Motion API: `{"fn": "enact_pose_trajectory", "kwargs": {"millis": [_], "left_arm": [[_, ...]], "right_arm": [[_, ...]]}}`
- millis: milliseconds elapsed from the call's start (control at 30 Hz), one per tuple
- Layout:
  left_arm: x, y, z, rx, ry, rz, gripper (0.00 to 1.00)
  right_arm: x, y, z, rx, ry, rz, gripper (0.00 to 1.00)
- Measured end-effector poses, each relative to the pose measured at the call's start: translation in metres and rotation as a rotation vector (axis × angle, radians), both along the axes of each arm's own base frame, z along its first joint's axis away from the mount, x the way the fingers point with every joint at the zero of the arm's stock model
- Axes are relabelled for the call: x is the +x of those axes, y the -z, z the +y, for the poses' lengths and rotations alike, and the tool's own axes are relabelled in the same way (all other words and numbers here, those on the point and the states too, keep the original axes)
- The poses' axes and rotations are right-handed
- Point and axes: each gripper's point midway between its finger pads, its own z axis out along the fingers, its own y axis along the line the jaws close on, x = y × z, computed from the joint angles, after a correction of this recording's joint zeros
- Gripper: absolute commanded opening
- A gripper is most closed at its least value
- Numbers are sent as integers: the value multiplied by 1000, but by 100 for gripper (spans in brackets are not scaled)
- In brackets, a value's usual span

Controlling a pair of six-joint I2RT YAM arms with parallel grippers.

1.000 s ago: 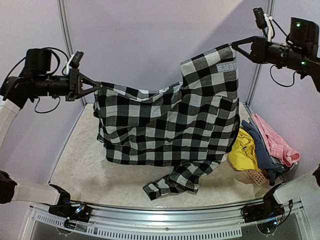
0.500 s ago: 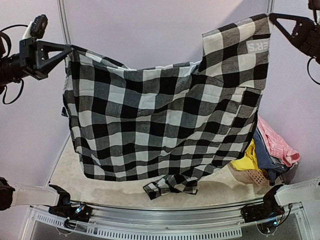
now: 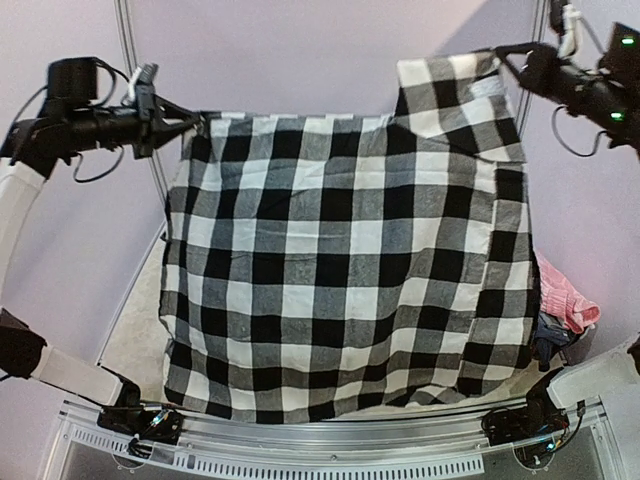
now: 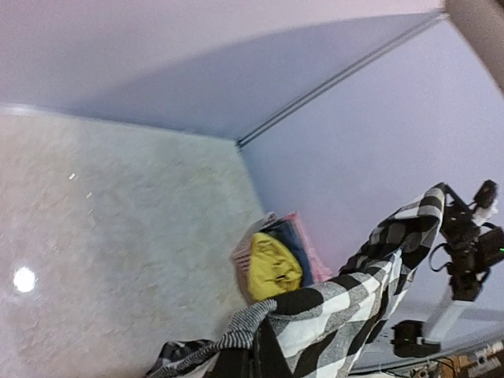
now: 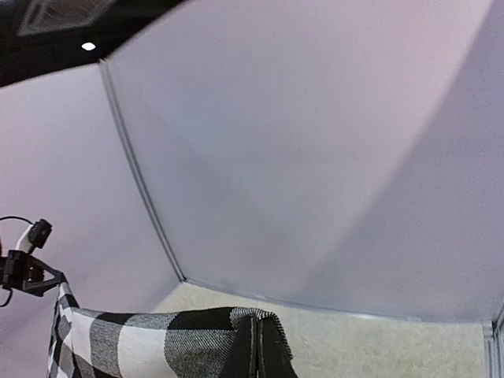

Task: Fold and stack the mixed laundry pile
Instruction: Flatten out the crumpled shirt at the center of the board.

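The black-and-white checked shirt (image 3: 350, 260) hangs spread wide and high in the top view, covering most of the table. My left gripper (image 3: 200, 120) is shut on its upper left corner. My right gripper (image 3: 503, 55) is shut on its upper right corner. In the left wrist view the shirt (image 4: 346, 303) trails from my closed fingers, with the yellow garment (image 4: 272, 268), the blue-grey one (image 4: 290, 240) and the pink one (image 4: 309, 253) lying in the basket. In the right wrist view the shirt's edge (image 5: 157, 339) wraps over my shut fingers. The pink garment (image 3: 568, 300) shows at the right.
The salmon basket (image 4: 246, 253) stands by the right wall on the pale table (image 4: 118, 228). Purple walls close in the back and sides. A metal rail (image 3: 330, 440) runs along the near edge, with the arm bases at its ends.
Both grippers moved the shirt higher and pulled it taut and flat. Its hanging sleeve has lifted off the table, and the shirt now hides the yellow garment and basket in the top view.
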Motion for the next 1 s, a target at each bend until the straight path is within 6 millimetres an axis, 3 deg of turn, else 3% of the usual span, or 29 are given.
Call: {"fn": "enact_pose_trajectory", "kwargs": {"millis": [100,167,233,300,500,733,867,1000], "left_arm": [[44,76,0,88,-62,177,0],[60,115,1,139,-83,262,0],[69,130,2,169,-92,288,0],[73,134,5,186,-97,282,0],[79,135,13,219,-96,243,0],[76,131,8,236,-40,193,0],[68,117,6,226,-10,145,0],[50,76,7,190,12,43,0]], "right_arm": [[67,79,23,-85,66,182,0],[94,131,35,-145,79,290,0],[109,169,42,-192,84,367,0],[116,182,45,-211,86,387,0],[120,159,51,-203,66,283,0],[117,134,64,-202,-8,156,0],[105,115,64,-209,-36,77,0],[80,81,59,-204,-69,-30,0]]}}
